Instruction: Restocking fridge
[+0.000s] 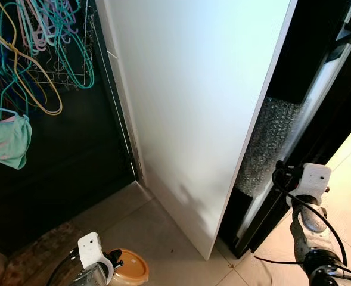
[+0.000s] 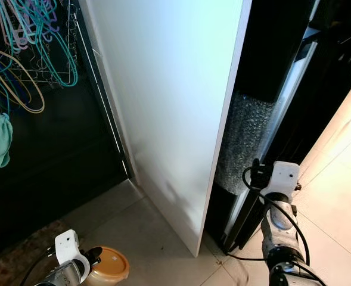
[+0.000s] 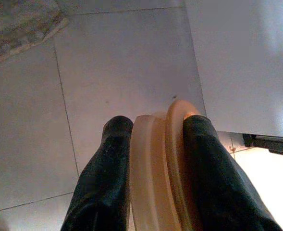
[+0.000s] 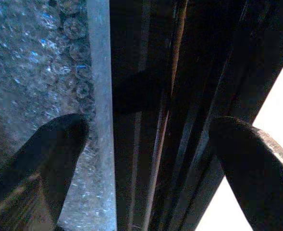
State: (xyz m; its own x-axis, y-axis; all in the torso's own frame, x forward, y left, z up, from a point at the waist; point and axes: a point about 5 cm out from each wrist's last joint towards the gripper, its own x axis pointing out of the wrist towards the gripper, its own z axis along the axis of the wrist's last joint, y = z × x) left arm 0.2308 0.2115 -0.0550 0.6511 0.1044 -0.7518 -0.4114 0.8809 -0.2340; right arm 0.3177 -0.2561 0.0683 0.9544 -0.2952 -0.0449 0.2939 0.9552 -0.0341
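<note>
A round tan container (image 1: 129, 268) with a lid is held low over the floor tiles at the bottom left. My left gripper (image 3: 155, 126) is shut on it, one black finger (image 3: 110, 159) on each side of its rim (image 3: 153, 168). A tall white door (image 1: 199, 107) stands edge-on ahead of me. Behind its edge is the black fridge door with bubble wrap on it. My right gripper (image 4: 148, 144) is open close to the fridge door, a pale vertical strip (image 4: 100, 96) lying between its fingers, with the arm (image 1: 309, 199) raised at the lower right.
Coloured clothes hangers (image 1: 38, 42) and a mint-green garment (image 1: 5, 140) hang at the upper left over a dark cabinet (image 1: 68, 161). A mottled floor mat (image 1: 38, 250) lies at the lower left. Light floor tiles (image 1: 157, 232) run under the door; sunlit floor (image 1: 348, 190) lies to the right.
</note>
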